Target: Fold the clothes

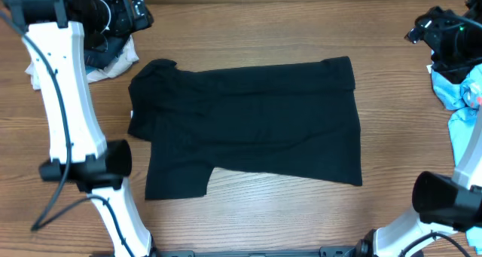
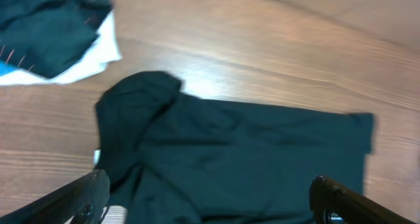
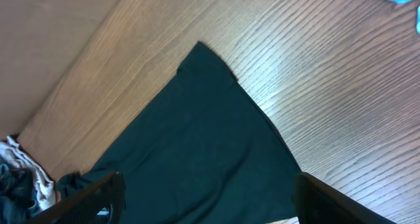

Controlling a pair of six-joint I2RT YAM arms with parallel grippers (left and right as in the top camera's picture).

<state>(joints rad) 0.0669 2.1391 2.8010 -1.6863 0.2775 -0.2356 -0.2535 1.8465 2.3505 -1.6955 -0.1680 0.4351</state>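
Note:
A black T-shirt (image 1: 248, 121) lies flat across the middle of the wooden table, with one sleeve bunched at its far left corner (image 1: 154, 72). My left gripper (image 1: 139, 12) hangs open above the table's far left, apart from the shirt. In the left wrist view the shirt (image 2: 230, 158) spreads below the empty open gripper (image 2: 209, 184). At the far right my right gripper (image 1: 422, 27) is open too, and nothing is in it. The right wrist view shows the shirt's far right corner (image 3: 203, 60) beyond that gripper (image 3: 207, 181).
A pile of dark and white clothes (image 1: 113, 57) sits at the far left beneath the left arm; it shows again as a pile (image 2: 52, 33) in the left wrist view. Light blue clothes (image 1: 463, 99) lie at the right edge. Both arm bases stand at the near corners.

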